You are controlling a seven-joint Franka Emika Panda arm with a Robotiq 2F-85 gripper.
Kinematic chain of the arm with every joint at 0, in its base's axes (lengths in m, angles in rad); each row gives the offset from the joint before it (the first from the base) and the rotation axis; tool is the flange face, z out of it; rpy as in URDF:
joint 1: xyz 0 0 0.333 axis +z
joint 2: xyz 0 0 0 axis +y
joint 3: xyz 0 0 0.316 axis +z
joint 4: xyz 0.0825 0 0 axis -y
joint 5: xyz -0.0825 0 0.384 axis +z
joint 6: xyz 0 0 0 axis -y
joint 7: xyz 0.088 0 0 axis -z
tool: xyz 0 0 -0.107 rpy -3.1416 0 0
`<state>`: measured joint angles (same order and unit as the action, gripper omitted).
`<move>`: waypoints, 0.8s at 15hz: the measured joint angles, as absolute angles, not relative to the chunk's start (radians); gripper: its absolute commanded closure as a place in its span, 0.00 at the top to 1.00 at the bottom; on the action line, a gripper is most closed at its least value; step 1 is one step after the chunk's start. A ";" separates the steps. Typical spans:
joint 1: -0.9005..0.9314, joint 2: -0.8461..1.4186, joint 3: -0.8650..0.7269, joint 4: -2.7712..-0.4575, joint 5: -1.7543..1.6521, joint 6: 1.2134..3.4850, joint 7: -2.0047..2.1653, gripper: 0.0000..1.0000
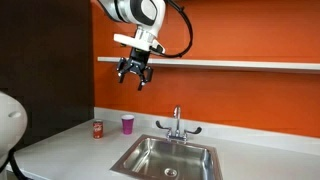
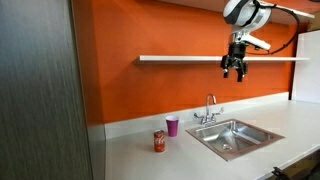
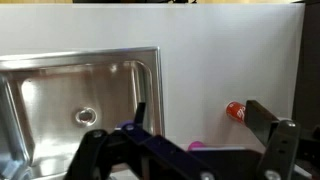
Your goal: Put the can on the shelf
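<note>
The red can stands on the white countertop near the wall, left of the purple cup; it also shows in an exterior view and in the wrist view, partly behind a finger. The light grey shelf runs along the orange wall and shows in both exterior views. My gripper hangs high in the air just below the shelf, well above the can, open and empty. It shows in both exterior views and in the wrist view.
A steel sink with a faucet is set in the countertop right of the cup. A dark panel stands at the counter's left end. The cup shows in an exterior view.
</note>
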<state>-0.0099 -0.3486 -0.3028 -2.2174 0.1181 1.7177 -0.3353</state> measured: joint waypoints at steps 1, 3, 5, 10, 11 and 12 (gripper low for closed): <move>-0.010 -0.348 -0.303 -2.218 0.118 1.718 -0.335 1.00; -0.010 -0.348 -0.303 -2.218 0.118 1.718 -0.335 1.00; -0.010 -0.348 -0.303 -2.218 0.118 1.718 -0.335 1.00; -0.012 -0.345 -0.294 -2.220 0.118 1.722 -0.335 1.00; -0.012 -0.341 -0.284 -2.222 0.118 1.726 -0.335 1.00; -0.012 -0.335 -0.271 -2.225 0.118 1.729 -0.335 1.00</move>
<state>-0.0120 -0.3348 -0.2712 -2.2247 0.1181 1.7292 -0.3353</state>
